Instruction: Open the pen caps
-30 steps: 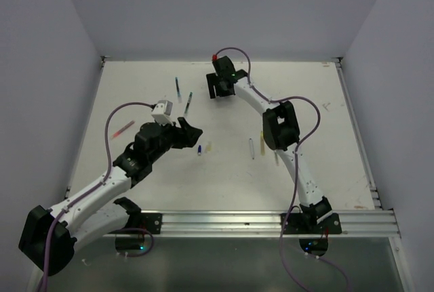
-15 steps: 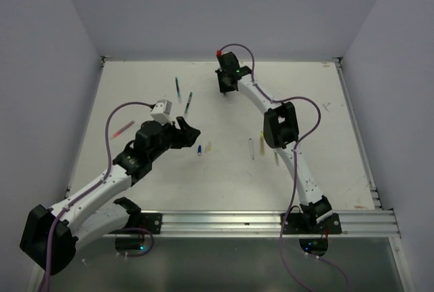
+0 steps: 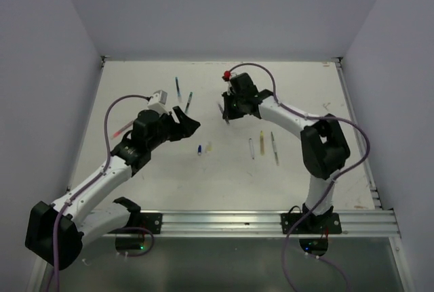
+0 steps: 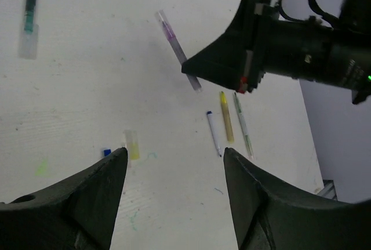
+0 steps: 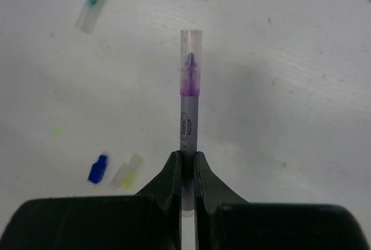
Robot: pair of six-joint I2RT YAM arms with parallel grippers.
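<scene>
My right gripper (image 5: 188,157) is shut on a grey pen (image 5: 189,122) with a clear, purple-tinted cap (image 5: 191,64) still on its far end. From above, this gripper (image 3: 227,112) holds the pen (image 3: 222,110) over the table's middle. My left gripper (image 4: 174,151) is open and holds nothing. In its view the held pen (image 4: 177,47) hangs ahead of it, sticking out of the right gripper (image 4: 194,75). From above, the left gripper (image 3: 190,124) sits a short way left of the pen. A blue cap (image 5: 98,169) and a pale yellow cap (image 5: 127,171) lie loose on the table.
Three uncapped pens lie right of centre: white (image 3: 251,148), yellow (image 3: 262,141) and greenish grey (image 3: 274,147). Two teal pens (image 3: 178,89) (image 3: 188,101) lie at the back left. A red pen (image 3: 122,128) is near the left edge. Walls enclose the table.
The right gripper shut at the back of the table, then came forward toward the middle with the grey pen. The left gripper rose slightly toward it.
</scene>
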